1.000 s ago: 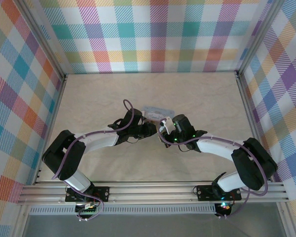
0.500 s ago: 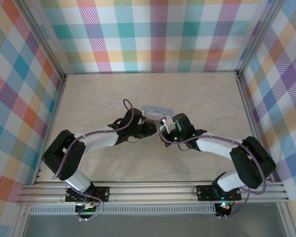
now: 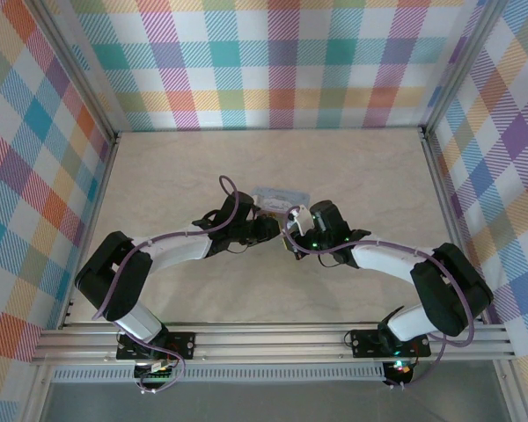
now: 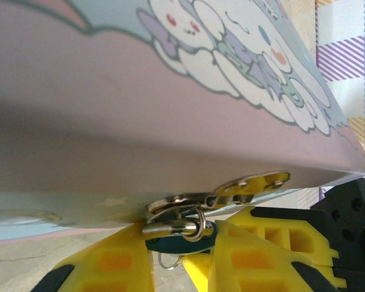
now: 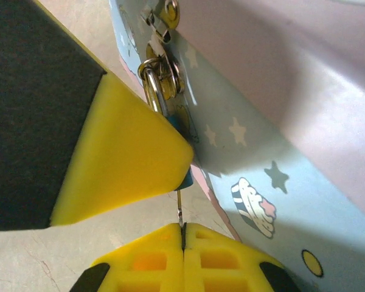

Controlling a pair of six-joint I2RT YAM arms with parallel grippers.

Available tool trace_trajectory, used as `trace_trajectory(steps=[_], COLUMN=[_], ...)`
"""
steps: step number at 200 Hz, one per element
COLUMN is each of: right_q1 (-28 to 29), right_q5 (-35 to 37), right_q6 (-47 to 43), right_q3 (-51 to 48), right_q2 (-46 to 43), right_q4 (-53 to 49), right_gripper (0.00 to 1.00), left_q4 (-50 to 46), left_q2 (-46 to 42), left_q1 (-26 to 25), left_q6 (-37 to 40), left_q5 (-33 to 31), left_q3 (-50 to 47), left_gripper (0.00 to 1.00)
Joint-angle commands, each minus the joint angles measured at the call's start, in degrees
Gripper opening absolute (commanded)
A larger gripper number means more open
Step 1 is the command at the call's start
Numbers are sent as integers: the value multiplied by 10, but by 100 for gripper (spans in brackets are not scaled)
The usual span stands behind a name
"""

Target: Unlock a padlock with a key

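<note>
Since 1 s ago the R arm (image 3: 378, 257) has barely moved. L arm (image 3: 172, 251) looks unchanged, and the box has barely shifted, if at all.

Top view: both arms are bent at the elbow and reach inward, wrists nearly meeting at mid-table (image 3: 176, 176) just near-side of the box. L forearm comes in from the left, R forearm from the right, both low over the surface.

L wrist cam: L gripper (image 4: 182, 255) is narrow, its yellow fingers (image 4: 103, 267) clamped on either side of the padlock (image 4: 173, 242). The padlock's dark teal body sits between the pads, directly under the box edge. Its silver shackle (image 4: 170, 228) goes up through the hasp (image 4: 249, 182) on the box front. The box lid w/ cartoon print takes up the upper frame, tilted in view.

R wrist cam: R gripper (image 5: 182, 234) is fully closed, fingertips pressed together and pinching the key (image 5: 179, 207). The key is a thin sliver standing up from the tips, its top end at the padlock's bottom edge. How far in it sits, can't tell. One L finger covers most of the lock body; the shackle shows above it, against the box wall.
</note>
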Motion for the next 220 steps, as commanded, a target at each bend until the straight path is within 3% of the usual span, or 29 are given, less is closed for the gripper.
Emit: trace_trajectory(steps=[1, 100, 220], right_q1=[-8, -26, -32], right_q5=[-32, -46, -6], right_q6=[16, 27, -55], right_q3=[25, 31, 34], right_q2=[-1, 4, 15], right_q4=[51, 25, 18], right_gripper=[0, 0, 0], left_q4=[20, 27, 19], left_q2=[-8, -6, -10], left_q1=[-6, -7, -6], left_q6=[4, 8, 11], left_q5=[27, 27, 49], left_q3=[14, 6, 16], left_gripper=[14, 14, 14])
